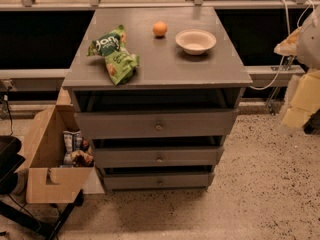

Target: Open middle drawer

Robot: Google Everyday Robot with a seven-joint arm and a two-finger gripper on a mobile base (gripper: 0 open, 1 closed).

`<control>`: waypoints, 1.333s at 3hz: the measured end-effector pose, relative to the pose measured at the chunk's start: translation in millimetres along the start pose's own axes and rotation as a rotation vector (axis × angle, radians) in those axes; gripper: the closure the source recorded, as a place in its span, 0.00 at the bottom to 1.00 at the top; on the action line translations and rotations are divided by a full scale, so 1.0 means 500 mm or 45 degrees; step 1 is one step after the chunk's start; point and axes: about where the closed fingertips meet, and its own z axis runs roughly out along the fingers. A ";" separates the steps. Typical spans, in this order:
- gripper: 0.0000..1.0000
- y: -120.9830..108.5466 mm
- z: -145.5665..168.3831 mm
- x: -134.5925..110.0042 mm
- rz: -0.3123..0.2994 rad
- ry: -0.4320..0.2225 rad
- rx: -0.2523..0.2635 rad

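The grey cabinet (159, 66) stands in the middle of the camera view with three drawer fronts stacked below its top. The middle drawer (125, 157) is a wide, low grey front with a small round knob (159, 159) at its centre. A dark gap shows above it. The taller top drawer (115, 125) is above it and the lowest drawer (130, 181) is below it. My gripper (300, 103) is a pale yellowish shape at the right edge, well to the right of the cabinet, apart from it and at about the height of the top drawer.
On the cabinet top lie a green chip bag (114, 54), an orange (159, 29) and a white bowl (195, 41). An open cardboard box (47, 176) with snack packs stands left of the cabinet. Black equipment (10, 156) is at the lower left. Cables (280, 59) hang at the right. The floor is speckled.
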 end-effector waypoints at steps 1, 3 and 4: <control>0.00 0.000 0.000 0.000 0.000 0.000 0.000; 0.00 0.018 0.096 -0.018 0.024 -0.075 -0.014; 0.00 0.058 0.238 -0.048 0.046 -0.093 -0.039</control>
